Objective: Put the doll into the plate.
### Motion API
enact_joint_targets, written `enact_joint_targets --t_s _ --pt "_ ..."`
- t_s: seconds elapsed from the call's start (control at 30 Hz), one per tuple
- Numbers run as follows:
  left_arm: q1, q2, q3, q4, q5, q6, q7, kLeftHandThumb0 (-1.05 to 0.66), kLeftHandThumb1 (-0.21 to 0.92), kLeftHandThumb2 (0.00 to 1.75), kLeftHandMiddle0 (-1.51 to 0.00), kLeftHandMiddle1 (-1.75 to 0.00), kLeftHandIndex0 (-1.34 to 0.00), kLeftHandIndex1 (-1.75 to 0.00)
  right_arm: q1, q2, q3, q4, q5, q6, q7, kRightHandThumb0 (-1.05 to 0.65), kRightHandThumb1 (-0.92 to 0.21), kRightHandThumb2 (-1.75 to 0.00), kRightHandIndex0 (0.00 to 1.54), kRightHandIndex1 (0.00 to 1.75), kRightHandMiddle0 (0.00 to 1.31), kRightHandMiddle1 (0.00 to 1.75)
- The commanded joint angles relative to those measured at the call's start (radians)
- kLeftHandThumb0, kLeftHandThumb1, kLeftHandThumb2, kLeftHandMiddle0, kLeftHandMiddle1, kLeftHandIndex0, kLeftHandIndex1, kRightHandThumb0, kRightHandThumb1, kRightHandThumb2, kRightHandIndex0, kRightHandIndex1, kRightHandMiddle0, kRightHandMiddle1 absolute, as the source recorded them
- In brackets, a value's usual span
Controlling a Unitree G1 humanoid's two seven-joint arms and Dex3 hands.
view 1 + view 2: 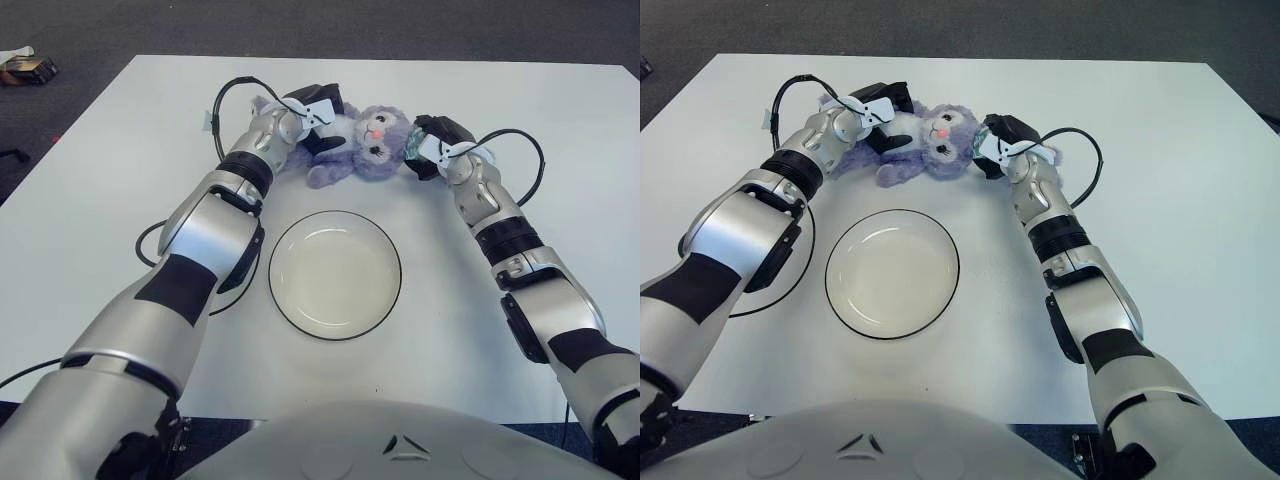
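Observation:
A purple plush doll (362, 146) lies on the white table (120, 180), just beyond the plate. The white plate (335, 275) with a dark rim holds nothing and sits in front of me at the centre. My left hand (318, 112) presses on the doll's left side, its dark fingers curled over the doll's body. On the other side, my right hand (428, 148) closes against the doll's head. The doll is held between both hands and still touches the table.
Black cables loop off both wrists, one at the left (228, 105) and one at the right (528, 150). A small dark object (27, 68) lies on the floor past the table's far left corner. My torso fills the bottom edge.

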Motion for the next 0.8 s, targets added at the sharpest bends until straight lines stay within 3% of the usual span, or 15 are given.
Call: enact_joint_targets --t_s 0.0,0.1,0.2,0.53,0.77 --pt "0.03 0.02 -0.019 0.009 0.019 0.013 -0.021 -0.1 0.75 0.41 -0.85 -1.75 -0.71 -1.75 0.013 -0.029 -0.024 -0.021 0.007 -0.009 -0.016 0.46 -0.33 -1.29 0.59 1.75 0.67 1.75" --pt "0.025 0.032 -0.027 0.007 0.026 0.011 -0.026 -0.18 0.84 0.24 -0.88 -1.75 -0.69 -1.75 0.022 -0.035 -0.029 -0.056 0.009 -0.011 -0.01 0.46 -0.33 -1.29 0.59 1.75 0.67 1.75" --pt "0.022 0.042 -0.033 0.005 0.029 0.007 -0.031 -0.21 0.87 0.18 -0.88 -1.75 -0.69 -1.75 0.03 -0.039 -0.032 -0.085 0.01 -0.008 -0.004 0.46 -0.33 -1.29 0.59 1.75 0.67 1.75" --pt "0.016 0.065 -0.045 -0.003 0.035 -0.003 -0.043 -0.24 0.9 0.13 -0.88 -1.75 -0.68 -1.75 0.047 -0.048 -0.043 -0.171 0.007 0.024 0.033 0.46 -0.33 -1.29 0.59 1.75 0.68 1.75" --pt "0.013 0.115 -0.084 -0.032 0.077 -0.06 -0.032 -0.24 0.92 0.11 -0.86 -1.75 -0.67 -1.75 0.058 -0.069 -0.047 -0.264 0.004 0.063 0.095 0.46 -0.33 -1.29 0.59 1.75 0.68 1.75"
